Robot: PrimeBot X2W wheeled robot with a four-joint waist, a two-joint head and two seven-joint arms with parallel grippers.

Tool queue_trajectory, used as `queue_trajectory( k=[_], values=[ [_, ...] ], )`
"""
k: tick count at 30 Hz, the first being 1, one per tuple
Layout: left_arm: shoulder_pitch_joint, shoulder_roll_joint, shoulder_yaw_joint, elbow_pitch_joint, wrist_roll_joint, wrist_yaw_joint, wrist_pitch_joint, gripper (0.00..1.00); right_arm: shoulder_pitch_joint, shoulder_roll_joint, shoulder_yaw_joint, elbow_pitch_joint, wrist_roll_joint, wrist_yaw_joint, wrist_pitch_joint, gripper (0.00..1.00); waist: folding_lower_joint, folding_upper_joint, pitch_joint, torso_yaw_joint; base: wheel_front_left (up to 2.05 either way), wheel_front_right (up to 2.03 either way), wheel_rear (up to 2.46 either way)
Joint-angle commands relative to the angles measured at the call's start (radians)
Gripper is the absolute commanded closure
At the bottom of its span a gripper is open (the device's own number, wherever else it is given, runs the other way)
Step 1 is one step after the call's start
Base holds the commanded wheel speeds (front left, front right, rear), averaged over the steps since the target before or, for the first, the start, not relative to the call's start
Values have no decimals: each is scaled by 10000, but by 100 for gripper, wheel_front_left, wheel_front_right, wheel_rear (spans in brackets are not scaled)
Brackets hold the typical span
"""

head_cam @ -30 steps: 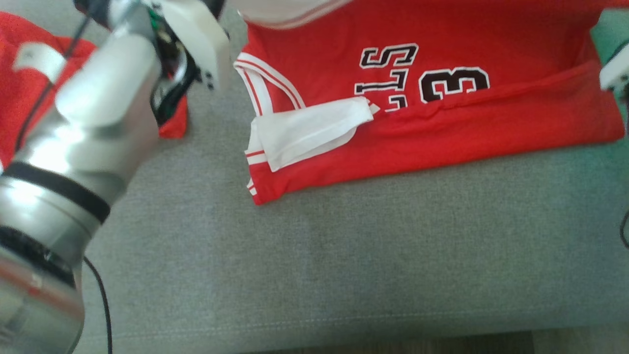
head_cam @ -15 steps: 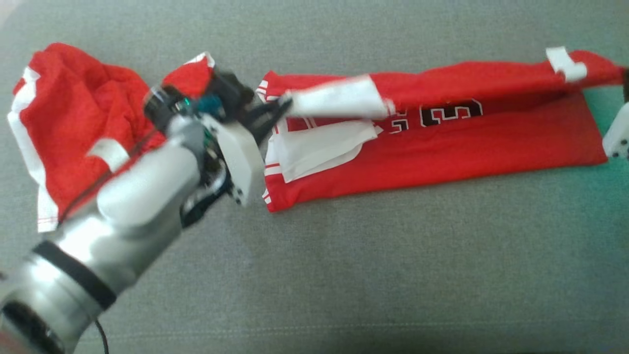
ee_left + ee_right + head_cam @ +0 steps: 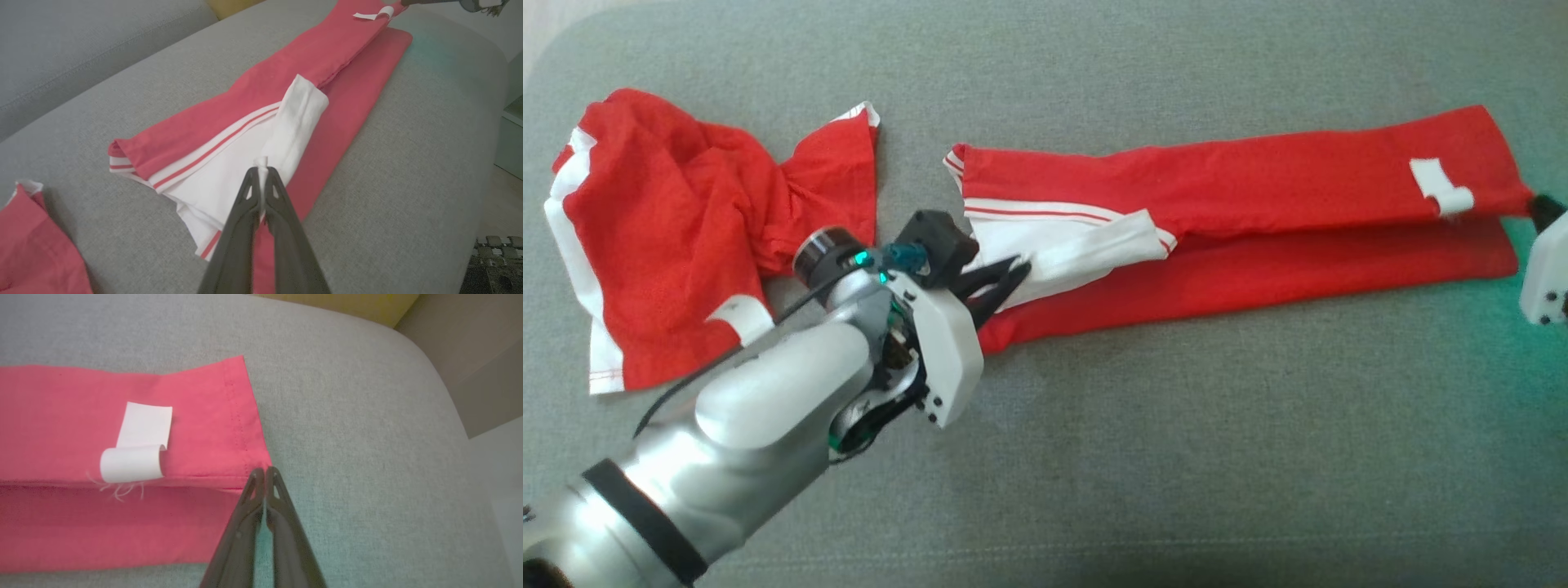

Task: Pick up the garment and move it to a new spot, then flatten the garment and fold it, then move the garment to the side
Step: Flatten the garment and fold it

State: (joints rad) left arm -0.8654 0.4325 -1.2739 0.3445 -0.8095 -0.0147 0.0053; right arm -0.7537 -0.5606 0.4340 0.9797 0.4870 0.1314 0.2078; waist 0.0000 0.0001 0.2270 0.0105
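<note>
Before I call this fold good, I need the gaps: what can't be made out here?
- Right gripper: shut at the jersey corner; in the right wrist view its fingers hide whether cloth is pinched.
- Tag: curled over itself, hiding any print.
- Crumpled garment: head view, its own folds hide its shape.
- Jersey's lower layer: head view, the top fold covers most of it.

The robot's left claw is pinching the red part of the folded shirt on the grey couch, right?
No: the left claw pinches the white part of the folded shirt, as the left wrist view shows. The shirt is on the grey couch.
</note>
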Motion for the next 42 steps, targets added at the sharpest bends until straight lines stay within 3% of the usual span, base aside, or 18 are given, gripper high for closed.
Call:
queue_trajectory(
  k=[1, 16, 17, 18, 19, 25, 31, 36, 39, 42],
  values=[
    [-251, 344, 376, -290, -97, 95, 87, 100, 211, -410, 207, -323, 172, -7, 162, 100, 0, -1, -15, -11, 0, 0, 0],
    [24, 265, 222, -51, 15, 149, 530, 100, 925, -862, 1160, -1495, 1299, -7, 1513, 100, 0, -1, 157, -128, 0, 0, 0],
    [10, 249, 207, 82, 70, 125, 523, 100, 918, -913, 1168, -1512, 1243, -7, 1407, 2, 0, -1, 163, -141, 0, 0, 0],
    [16, 228, 197, 206, 106, 117, 509, 36, 918, -911, 1131, -1490, 1251, -7, 1330, 0, 0, -1, 162, -153, 0, 0, 0],
    [13, 207, 191, 301, 169, 133, 430, 0, 915, -872, 1063, -1462, 1312, -7, 1258, 0, 0, -1, 159, -168, 0, 0, 0],
    [221, 128, 516, 727, 93, 499, -288, 0, 732, -611, 583, -1402, 1350, -7, 338, 0, 0, -1, -52, -285, 0, 0, 0],
    [583, 104, 1780, 961, -435, 1507, -1934, 0, 655, 37, -214, -1756, 1303, -7, -1623, 0, 0, -1, -528, -390, 0, 0, 0],
    [1252, 14, 3631, 607, -900, 2362, -2646, 0, 1011, 699, -689, -2419, 1070, -7, -3443, 0, 0, -1, -996, -454, 0, 0, 0],
    [2084, -211, 5551, -503, -303, 2673, -2663, 0, 1393, 1065, -986, -2909, 741, -7, -4264, 0, 0, -1, -1213, -466, 0, 0, 0],
    [3373, -573, 7371, -1541, 635, 2700, -2666, 0, 1921, 1399, -1365, -3506, 116, -7, -4592, 0, 0, -1, -1409, -482, 0, 0, 0]
  ],
)
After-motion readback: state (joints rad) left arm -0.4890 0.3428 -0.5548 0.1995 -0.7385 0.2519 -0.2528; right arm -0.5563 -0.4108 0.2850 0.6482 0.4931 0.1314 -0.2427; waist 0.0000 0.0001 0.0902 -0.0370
